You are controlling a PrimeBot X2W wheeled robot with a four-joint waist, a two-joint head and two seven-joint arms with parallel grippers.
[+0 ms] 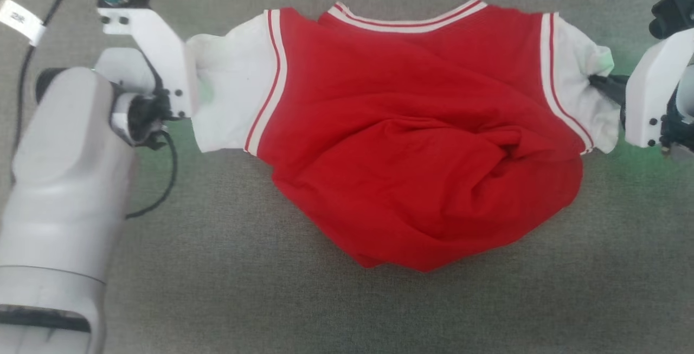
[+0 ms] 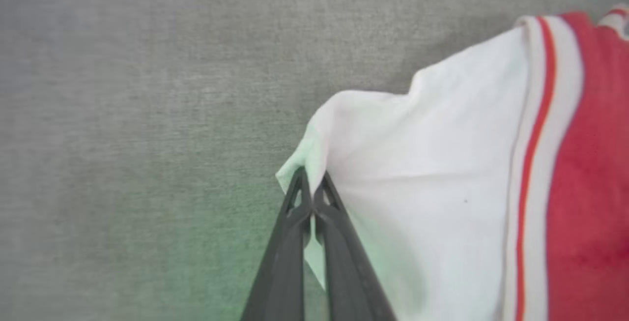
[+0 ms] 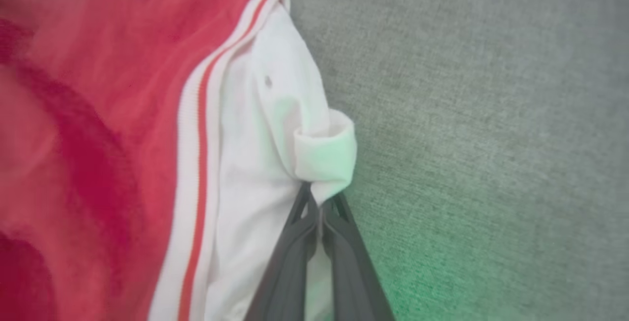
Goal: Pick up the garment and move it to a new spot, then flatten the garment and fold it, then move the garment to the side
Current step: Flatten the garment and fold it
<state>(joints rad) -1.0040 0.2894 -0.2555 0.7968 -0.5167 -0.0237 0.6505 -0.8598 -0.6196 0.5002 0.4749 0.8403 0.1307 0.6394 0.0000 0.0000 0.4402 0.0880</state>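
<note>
1. Head view: both arms reach inward from opposite sides to the thin red jersey-style shirt [image 1: 412, 142], crumpled on the grey woven surface [image 1: 227, 289].
2. The left gripper [image 2: 312, 195] and right gripper [image 3: 319, 205] each pinch a white sleeve edge, fingers pressed together.
3. The right arm is cut off at the view's edge.

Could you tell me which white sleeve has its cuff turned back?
The red jersey's thin white right sleeve, pinched by the right gripper; only its cuff is rolled.
</note>
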